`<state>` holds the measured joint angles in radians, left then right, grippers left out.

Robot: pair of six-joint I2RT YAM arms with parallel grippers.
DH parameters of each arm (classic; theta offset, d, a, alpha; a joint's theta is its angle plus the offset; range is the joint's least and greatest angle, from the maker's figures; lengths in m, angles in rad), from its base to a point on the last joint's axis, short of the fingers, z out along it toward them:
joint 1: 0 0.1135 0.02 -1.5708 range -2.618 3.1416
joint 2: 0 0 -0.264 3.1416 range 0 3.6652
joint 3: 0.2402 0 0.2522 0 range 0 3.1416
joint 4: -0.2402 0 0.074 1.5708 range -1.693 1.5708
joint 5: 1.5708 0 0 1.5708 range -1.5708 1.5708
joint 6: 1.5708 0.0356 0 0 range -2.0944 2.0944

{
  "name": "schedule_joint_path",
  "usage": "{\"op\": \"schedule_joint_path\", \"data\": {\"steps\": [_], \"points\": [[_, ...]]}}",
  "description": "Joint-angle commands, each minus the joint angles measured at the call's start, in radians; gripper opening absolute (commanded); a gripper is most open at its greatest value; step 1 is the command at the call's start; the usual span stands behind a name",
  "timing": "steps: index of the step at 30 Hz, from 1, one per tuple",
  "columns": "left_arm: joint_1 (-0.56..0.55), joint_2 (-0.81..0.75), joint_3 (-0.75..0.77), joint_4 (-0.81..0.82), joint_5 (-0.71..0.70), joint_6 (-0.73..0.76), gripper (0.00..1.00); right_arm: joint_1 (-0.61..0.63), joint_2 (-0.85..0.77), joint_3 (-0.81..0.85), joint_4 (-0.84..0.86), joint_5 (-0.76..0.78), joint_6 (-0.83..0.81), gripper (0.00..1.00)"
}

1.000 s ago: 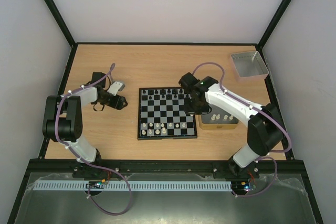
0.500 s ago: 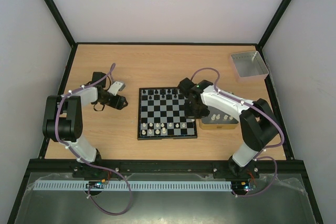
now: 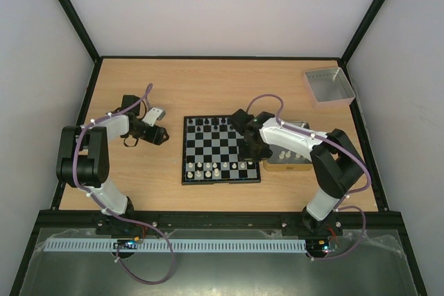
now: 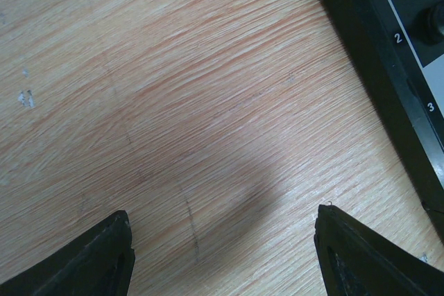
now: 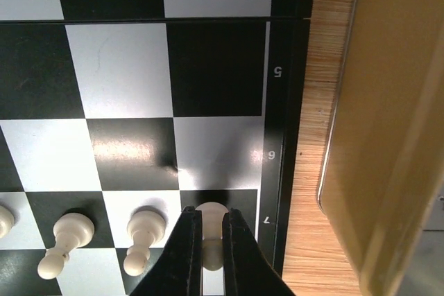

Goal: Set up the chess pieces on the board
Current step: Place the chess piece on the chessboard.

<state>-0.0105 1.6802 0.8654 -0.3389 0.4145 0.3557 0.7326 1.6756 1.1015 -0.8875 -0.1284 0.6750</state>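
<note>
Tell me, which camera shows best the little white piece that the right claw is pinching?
The right wrist view: the white piece is pinched in the right gripper over the board, at its edge column. From above, the right arm hides it. The left wrist sees only table, board rim, a few squares and part of a black piece.

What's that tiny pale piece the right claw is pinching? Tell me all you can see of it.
It is a cream pawn, smooth like plastic, with a round head above a slimmer body. The right gripper is shut on its sides. It sits over a black square in the row marked 7, in the board's edge column. Its base is in view, but I cannot tell whether it rests on the square.
</note>
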Motion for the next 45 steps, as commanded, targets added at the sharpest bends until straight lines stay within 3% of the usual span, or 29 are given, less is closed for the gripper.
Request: {"op": "schedule_joint_path", "data": {"steps": [1, 45], "points": [[-0.009, 0.062, -0.037, -0.092, -0.03, -0.009, 0.72, 0.012, 0.02, -0.015, 0.019, 0.005, 0.018, 0.02], [-0.009, 0.063, -0.037, -0.092, -0.029, -0.009, 0.72, 0.042, -0.002, -0.056, 0.017, 0.024, 0.047, 0.03]]}}
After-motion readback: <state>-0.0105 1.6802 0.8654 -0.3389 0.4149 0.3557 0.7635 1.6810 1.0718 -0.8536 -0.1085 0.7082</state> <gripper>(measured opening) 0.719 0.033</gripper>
